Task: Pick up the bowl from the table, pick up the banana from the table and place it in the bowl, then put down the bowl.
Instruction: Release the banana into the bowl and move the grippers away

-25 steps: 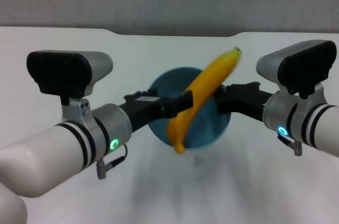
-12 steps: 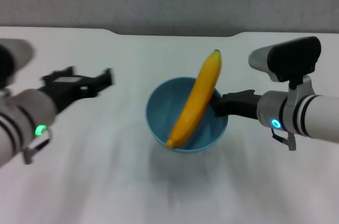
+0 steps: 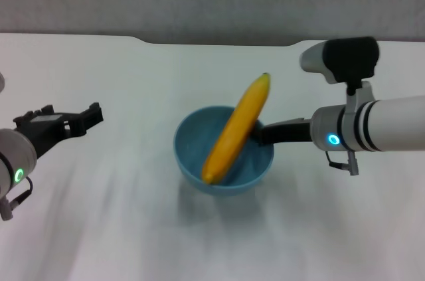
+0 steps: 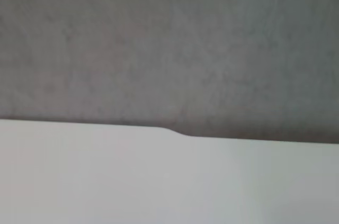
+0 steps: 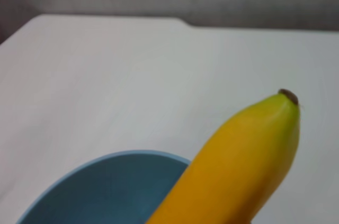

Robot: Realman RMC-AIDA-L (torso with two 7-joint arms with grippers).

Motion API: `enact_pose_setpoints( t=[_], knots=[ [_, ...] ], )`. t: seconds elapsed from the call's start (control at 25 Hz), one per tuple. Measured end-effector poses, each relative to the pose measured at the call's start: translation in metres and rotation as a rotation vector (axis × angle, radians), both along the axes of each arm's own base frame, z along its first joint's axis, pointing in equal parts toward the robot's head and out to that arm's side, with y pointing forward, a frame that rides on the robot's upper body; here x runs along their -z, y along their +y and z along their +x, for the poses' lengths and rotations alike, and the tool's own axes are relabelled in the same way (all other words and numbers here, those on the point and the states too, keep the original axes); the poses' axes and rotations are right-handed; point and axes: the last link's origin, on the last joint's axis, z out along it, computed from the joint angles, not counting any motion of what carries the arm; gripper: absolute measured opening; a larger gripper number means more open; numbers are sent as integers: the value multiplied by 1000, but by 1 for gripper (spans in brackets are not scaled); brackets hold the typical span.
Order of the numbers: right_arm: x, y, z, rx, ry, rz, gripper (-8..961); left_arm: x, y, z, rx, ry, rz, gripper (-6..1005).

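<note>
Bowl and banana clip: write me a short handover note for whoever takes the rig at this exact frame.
Left gripper: open, empty, off to the robot's left, well apart from the bowl.
Right gripper: at the bowl's right rim; its fingertips are hidden behind the banana, so the grip cannot be read.
Banana: lies tilted in the light-blue bowl, lower end inside, upper end jutting past the far rim.
Bowl: above or on the white table; contact cannot be told.
Done: banana is in the bowl.
Left: confirm the bowl is set down, then free the right gripper and pull it back.
</note>
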Motion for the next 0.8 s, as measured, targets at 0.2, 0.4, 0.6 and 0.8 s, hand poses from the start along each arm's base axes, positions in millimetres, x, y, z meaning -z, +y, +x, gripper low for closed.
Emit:
enact_pose_setpoints(
  t=[0.2, 0.4, 0.6, 0.8],
  knots=[
    [4, 0, 2, 18, -18, -46, 39, 3, 0, -4, -14, 3, -10, 890],
    [8, -2, 8, 41, -49, -93, 39, 4, 0, -5, -17, 2, -11, 890],
    [10, -5, 16, 64, -73, -114, 39, 3, 0, -6, -24, -8, -8, 891],
    [11, -7, 20, 71, -78, -120, 38, 3, 0, -6, -25, -10, -6, 891]
  ],
)
